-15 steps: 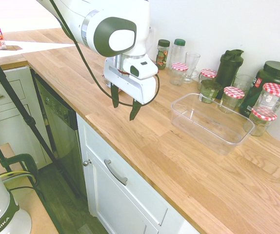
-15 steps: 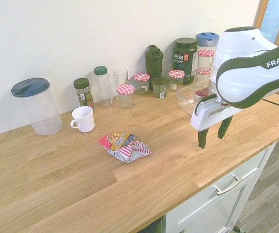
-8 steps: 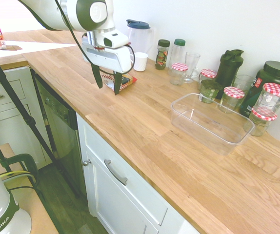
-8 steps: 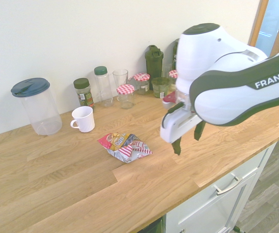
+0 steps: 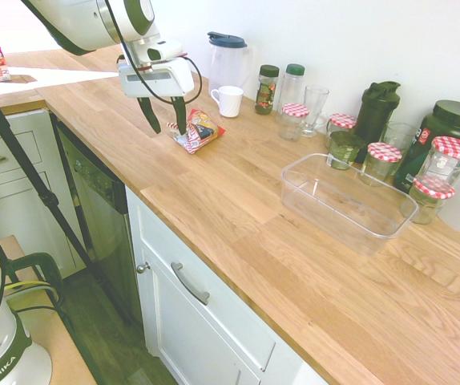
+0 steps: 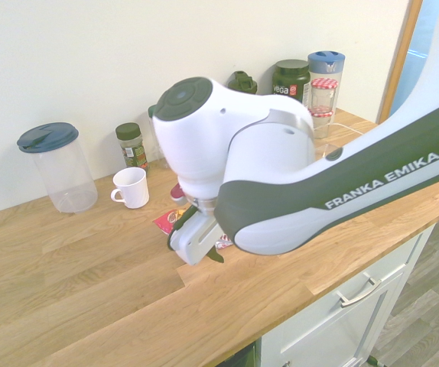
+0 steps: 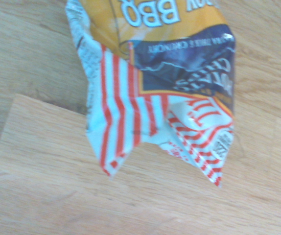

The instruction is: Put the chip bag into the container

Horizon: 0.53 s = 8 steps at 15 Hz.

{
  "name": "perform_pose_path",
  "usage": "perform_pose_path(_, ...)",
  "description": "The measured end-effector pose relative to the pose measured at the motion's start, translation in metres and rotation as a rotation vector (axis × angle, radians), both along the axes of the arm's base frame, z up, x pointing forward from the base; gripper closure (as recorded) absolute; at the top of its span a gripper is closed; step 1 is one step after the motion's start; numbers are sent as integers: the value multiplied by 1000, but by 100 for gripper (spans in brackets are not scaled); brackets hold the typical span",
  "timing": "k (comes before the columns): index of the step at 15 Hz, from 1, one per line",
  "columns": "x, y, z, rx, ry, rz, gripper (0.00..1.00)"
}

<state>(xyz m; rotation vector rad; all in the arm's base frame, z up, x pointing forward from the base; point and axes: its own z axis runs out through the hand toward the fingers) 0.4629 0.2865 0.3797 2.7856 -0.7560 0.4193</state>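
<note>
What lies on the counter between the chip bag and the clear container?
Only bare wooden counter, as the first exterior view shows. The chip bag lies apart from the container; the jars and bottles stand farther back, along the wall.

The chip bag (image 5: 196, 130) lies flat and crumpled on the desk (image 5: 238, 200), its ends striped red and white, its middle orange-yellow and dark blue with "BBQ" printed on it. The container (image 5: 348, 202), a clear rectangular tub with rounded corners, stands upright and empty, well apart from it.
</note>
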Motion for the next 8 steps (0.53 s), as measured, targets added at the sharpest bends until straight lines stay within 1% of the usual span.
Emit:
perform_pose_path(4, 1, 34, 5, -37, -6, 59, 0)
perform_pose_path(7, 12, 43, 2, -115, -35, 119, 0)
perform_pose_path(8, 17, 45, -6, -132, -32, 128, 100)
